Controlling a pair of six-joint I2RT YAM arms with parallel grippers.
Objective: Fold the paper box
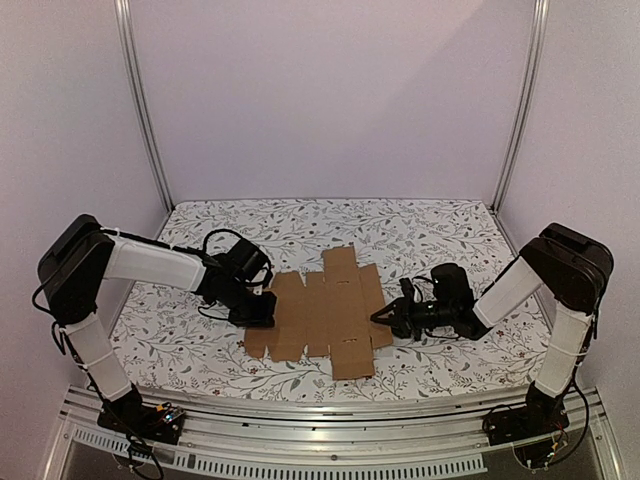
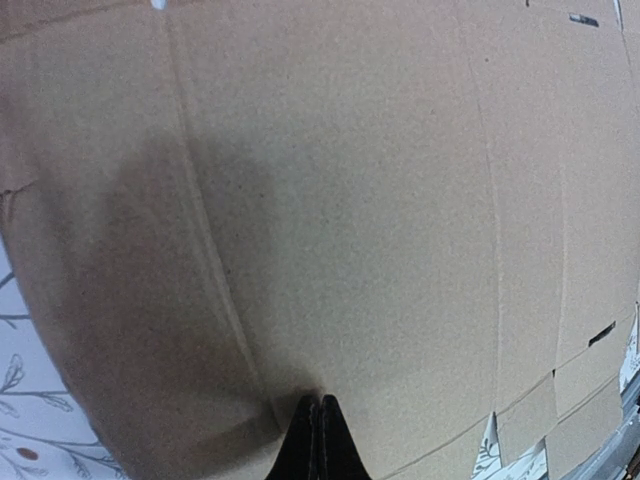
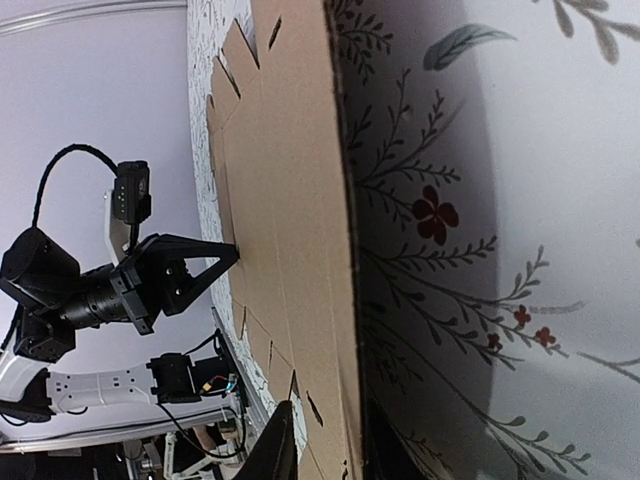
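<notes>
The paper box [image 1: 325, 310] is a flat brown die-cut cardboard sheet with flaps and tabs, lying on the floral table [image 1: 450, 230]. My left gripper [image 1: 262, 308] is shut, and its tips touch the top of the sheet near its left side; in the left wrist view [image 2: 320, 400] the cardboard [image 2: 350, 200] fills the frame. My right gripper [image 1: 378, 318] is at the sheet's right edge. In the right wrist view [image 3: 330, 450] its jaws stand apart with the sheet's edge [image 3: 340, 250] between them. The left gripper also shows there [image 3: 225, 252].
The floral cloth [image 3: 480, 200] covers the table out to the walls. Aluminium frame posts [image 1: 145, 110] stand at the back corners, and a metal rail [image 1: 330, 425] runs along the near edge by the arm bases.
</notes>
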